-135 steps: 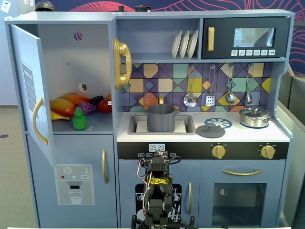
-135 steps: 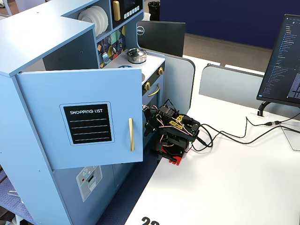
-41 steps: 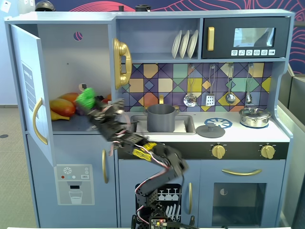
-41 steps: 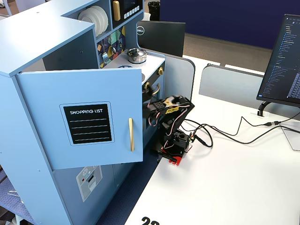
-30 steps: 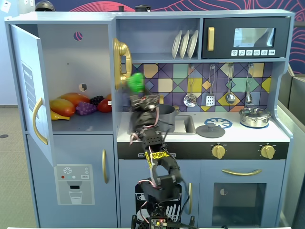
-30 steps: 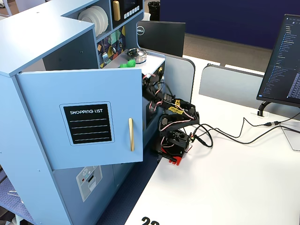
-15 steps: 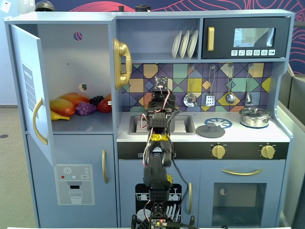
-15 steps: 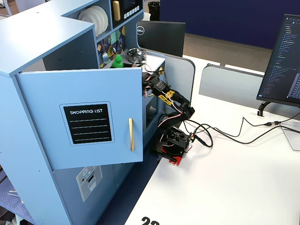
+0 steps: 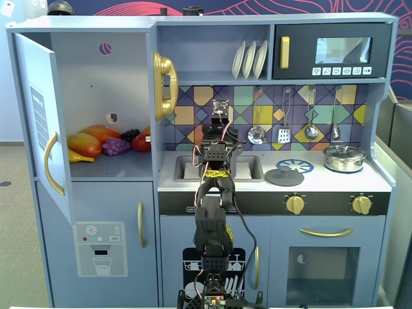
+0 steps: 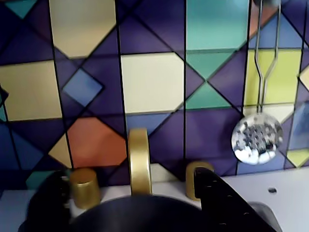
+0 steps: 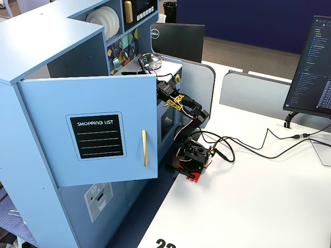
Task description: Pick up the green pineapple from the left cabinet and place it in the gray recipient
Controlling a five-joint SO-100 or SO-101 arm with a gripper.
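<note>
The black two-finger gripper (image 9: 221,114) hovered over the sink; whether its fingers were apart could not be told. No green pineapple showed among the fruit in the tall pale blue cabinet (image 9: 96,77) at the kitchen's left end. Searching there seemed pointless.

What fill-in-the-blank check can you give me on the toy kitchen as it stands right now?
1. The door of the left cabinet stands ____.
2. The grape bunch on its shelf is ____ in colour.
3. ____ white plates stand left of the microwave.
4. In a fixed view, the arm reaches up over the ____.

Missing words: open; purple; three; sink.
</note>
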